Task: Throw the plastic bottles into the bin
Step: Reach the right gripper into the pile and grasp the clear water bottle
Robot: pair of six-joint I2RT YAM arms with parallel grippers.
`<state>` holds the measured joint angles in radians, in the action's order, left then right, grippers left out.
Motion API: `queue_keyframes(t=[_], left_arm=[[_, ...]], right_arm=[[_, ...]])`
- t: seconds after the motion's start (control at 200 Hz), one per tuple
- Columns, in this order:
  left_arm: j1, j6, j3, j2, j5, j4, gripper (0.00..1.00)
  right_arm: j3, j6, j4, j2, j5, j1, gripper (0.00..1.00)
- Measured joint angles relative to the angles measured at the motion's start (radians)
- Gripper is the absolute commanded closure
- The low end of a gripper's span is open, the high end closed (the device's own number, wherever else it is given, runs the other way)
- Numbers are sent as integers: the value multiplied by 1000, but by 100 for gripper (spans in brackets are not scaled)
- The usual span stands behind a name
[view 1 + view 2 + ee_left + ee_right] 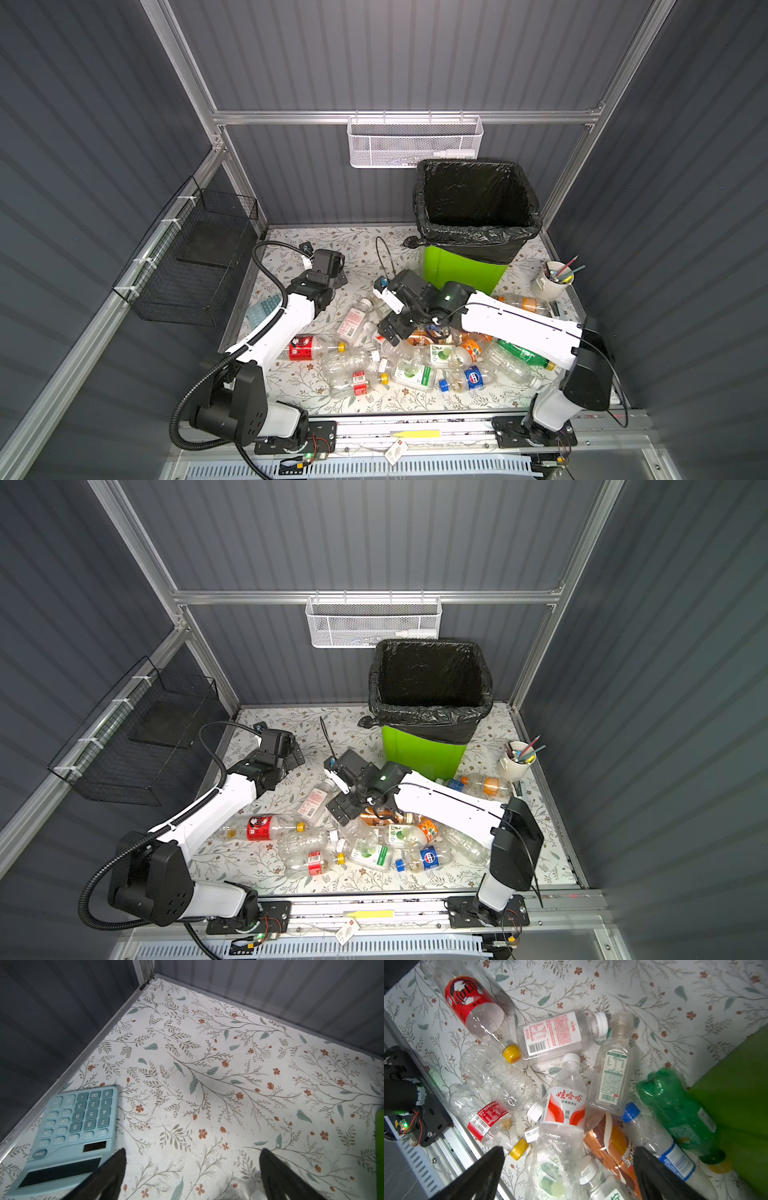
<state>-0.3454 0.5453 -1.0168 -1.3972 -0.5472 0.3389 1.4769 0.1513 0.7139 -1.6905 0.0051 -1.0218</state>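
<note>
Most of the task was left to you: the bottles [415, 361] lay heaped near the front edge of the counter [299, 390], and none showed in the bin [457, 270] at the back edge. The right claw [570, 1153] hung spread above them; the left claw [193, 1151] was spread and empty.

Plastic bottles [353, 320]: about fourteen visible, pile overlapping, exact count unsure. Bin [461, 270]: one. Calculator [72, 1126]: one. Cup of pencils [548, 284]: one. Baskets, two: white mesh basket [415, 145], black wire basket [187, 266].
</note>
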Motion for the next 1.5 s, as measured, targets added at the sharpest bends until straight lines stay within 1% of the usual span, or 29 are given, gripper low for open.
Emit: queue_keyframes(t=[0.105,0.305,0.705,0.921,1.151,1.256,1.501], left_arm=[[0,-3,8,9,0,1,0],[0,-3,37,31,0,2,0],[0,-3,65,47,-1,2,0],[0,-3,75,55,-3,2,0],[0,-3,77,60,-3,2,0],[0,-2,77,60,-3,2,0],[0,-2,82,61,-3,2,0]], right_arm=[[63,-8,67,-80,-9,-19,4],[148,-22,181,-206,-16,-43,5],[160,-23,297,-277,-48,-42,6],[169,-25,315,-301,-66,-42,14],[169,-27,319,-314,-82,-41,27],[171,-27,320,-314,-89,-40,30],[178,-21,325,-314,-89,-34,41]])
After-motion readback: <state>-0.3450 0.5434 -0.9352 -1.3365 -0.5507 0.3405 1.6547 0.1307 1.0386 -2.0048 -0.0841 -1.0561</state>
